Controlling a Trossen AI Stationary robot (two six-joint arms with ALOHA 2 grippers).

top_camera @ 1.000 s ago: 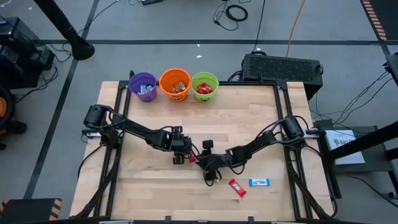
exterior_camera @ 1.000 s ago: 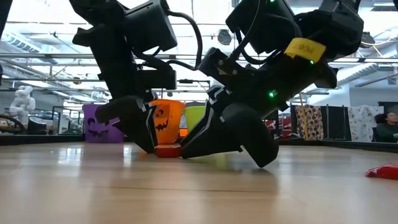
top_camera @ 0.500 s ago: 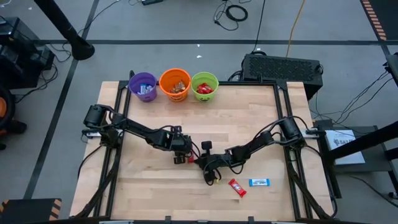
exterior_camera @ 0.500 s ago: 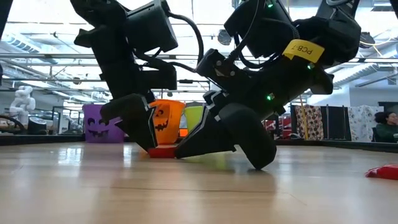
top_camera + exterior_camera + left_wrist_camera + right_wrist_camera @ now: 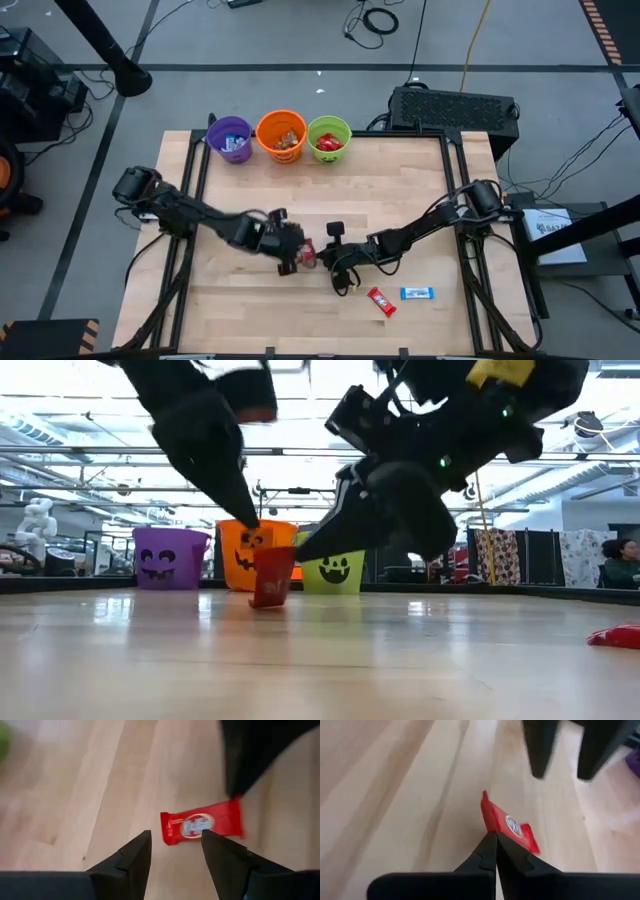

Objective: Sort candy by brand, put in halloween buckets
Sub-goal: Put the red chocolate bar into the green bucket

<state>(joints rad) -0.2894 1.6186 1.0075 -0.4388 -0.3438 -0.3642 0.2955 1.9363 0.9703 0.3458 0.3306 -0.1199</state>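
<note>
Right wrist view shows right gripper (image 5: 492,842) pinched on red candy bar (image 5: 512,825); left gripper (image 5: 175,845) fingers apart. Buckets (image 5: 281,136) at table's far edge hold candy.

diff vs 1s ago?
Right gripper closed its fingers on the red candy bar's end and lifted it off the table. Left gripper rose and backed off, open. Buckets and the two loose candies unchanged.
</note>
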